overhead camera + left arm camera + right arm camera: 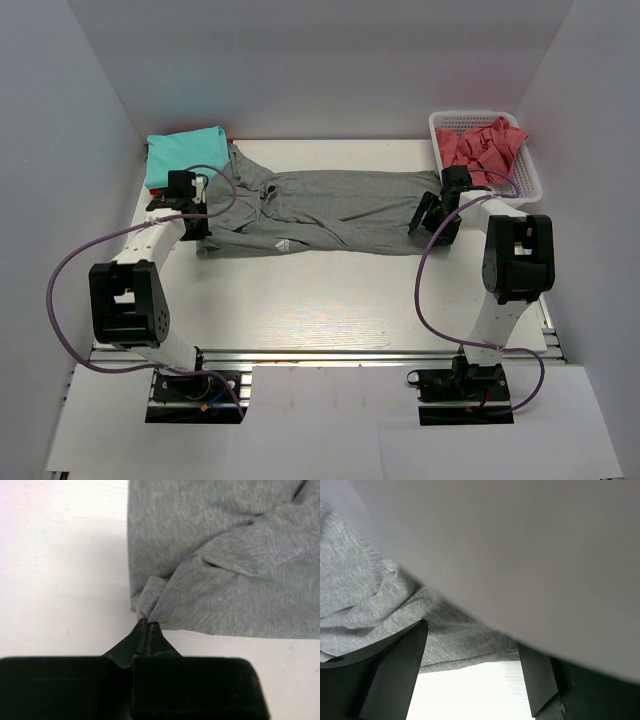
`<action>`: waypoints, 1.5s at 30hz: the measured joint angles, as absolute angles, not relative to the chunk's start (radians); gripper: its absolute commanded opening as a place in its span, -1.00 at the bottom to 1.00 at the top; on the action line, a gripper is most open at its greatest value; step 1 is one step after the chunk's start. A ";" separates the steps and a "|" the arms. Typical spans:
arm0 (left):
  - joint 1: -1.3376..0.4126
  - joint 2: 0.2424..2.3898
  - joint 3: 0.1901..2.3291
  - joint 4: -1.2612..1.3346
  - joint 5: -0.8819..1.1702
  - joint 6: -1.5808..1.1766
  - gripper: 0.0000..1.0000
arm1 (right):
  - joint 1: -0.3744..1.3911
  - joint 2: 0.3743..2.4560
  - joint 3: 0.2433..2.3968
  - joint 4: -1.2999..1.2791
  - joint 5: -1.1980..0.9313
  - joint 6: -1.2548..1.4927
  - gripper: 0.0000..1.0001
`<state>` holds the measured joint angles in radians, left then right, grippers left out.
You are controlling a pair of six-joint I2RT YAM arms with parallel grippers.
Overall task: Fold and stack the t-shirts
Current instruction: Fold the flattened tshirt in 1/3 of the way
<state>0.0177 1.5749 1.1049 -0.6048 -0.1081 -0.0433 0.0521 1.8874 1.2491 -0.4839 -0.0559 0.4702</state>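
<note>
Status at this moment, viewed from overhead.

Finished work: one teal t-shirt (183, 152) lies folded at the 10 o'clock corner of the table (330, 300). A sliver of red shows at its right edge; I cannot tell whether that is a second folded shirt beneath.

Work in hand: the grey t-shirt (320, 205) lies stretched across the middle of the table from 9 o'clock to 3 o'clock. It is rumpled, partly gathered, and not yet folded into a packet.

- The left gripper (148, 626) has its fingers pressed together on a pinch of the shirt's near left corner.
- The right gripper (470, 645) sits at the 3 o'clock end with its fingers apart, straddling the hem and holding nothing.

Outstanding: coral-pink t-shirts (482, 145) sit heaped and unfolded in the white basket (528, 178) at 2 o'clock.

Assessment: the task is under half done. The grey shirt needs a second grasp, then folding and stacking on the teal one. The basket's contents come after that.
</note>
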 measured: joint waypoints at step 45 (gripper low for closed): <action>-0.002 1.787 1.093 -0.303 0.528 -0.171 0.99 | 0.097 1.785 1.214 -0.407 -0.030 0.424 0.63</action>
